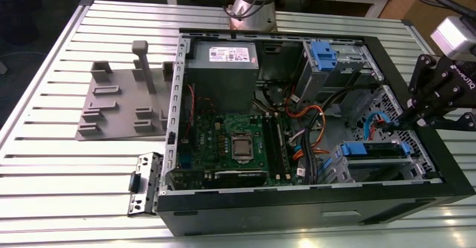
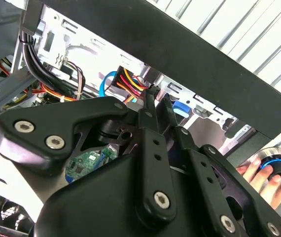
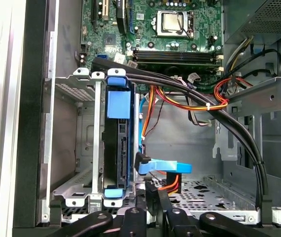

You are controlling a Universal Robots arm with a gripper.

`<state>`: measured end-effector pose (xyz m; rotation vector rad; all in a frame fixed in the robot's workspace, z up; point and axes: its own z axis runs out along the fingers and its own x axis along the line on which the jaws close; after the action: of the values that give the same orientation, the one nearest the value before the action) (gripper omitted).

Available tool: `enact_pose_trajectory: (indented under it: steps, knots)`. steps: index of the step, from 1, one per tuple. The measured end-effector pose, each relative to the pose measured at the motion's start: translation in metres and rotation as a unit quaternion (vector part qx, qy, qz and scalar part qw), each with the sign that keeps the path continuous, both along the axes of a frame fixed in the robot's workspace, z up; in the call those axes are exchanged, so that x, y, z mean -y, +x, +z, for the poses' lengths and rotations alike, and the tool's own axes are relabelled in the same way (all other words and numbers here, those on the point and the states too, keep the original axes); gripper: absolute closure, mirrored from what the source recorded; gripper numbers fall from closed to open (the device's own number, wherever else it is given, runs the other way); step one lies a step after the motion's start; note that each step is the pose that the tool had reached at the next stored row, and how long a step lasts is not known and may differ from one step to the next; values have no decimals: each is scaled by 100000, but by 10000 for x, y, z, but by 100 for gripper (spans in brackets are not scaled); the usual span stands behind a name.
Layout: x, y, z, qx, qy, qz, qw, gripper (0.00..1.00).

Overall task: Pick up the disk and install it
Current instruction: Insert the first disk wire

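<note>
The disk point(image 3: 117, 148) stands on edge inside the grey drive cage point(image 3: 76, 143), with blue carrier tabs at both ends. In the exterior view the disk point(image 1: 374, 149) lies in the cage at the case's near right corner. My gripper point(image 3: 151, 191) hovers just beside that cage, close to a blue cable plug point(image 3: 165, 167) and red-orange wires. Its fingers point(image 2: 150, 111) are slightly apart, with nothing visible between them. In the exterior view the gripper point(image 1: 393, 125) hangs over the case's right wall, a little behind the disk.
The open computer case point(image 1: 297, 206) holds a motherboard point(image 1: 234, 142), a grey power supply point(image 1: 222, 56) and a blue-fronted upper cage point(image 1: 325, 53). Black cables point(image 3: 239, 133) cross near the cage. A grey fixture point(image 1: 122, 100) lies on the exterior view's left. A hand point(image 2: 256, 173) holds a knob point(image 2: 277, 165).
</note>
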<state>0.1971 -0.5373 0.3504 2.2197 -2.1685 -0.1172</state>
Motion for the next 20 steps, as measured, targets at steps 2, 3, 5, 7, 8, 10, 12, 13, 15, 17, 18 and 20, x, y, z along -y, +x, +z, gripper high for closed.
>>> enact_pose_trajectory:
  steps: [2, 3, 5, 7, 8, 10, 12, 13, 15, 17, 18, 20]
  knots:
    - [1, -1, -22, -15, -1, -2, 100000, 76]
    - [1, -1, -36, -27, 3, 1, 100000, 76]
    - [1, -1, -56, -42, -6, 1, 100000, 76]
    - [1, -1, -60, -42, -98, -2, 100000, 76]
    - [1, 0, -60, -41, -105, 2, 100000, 76]
    - [2, 0, -61, -43, -117, 3, 100000, 76]
    - [2, 0, -62, -42, -129, 3, 100000, 76]
    - [2, 0, -62, -42, -137, 3, 100000, 76]
    - [2, -1, -62, -42, -153, 4, 100000, 83]
    - [1, 0, -62, -42, -175, 4, 100000, 84]
    - [1, 0, -62, -42, -186, 4, 100000, 84]
    - [1, 0, -62, -43, -201, 2, 100000, 84]
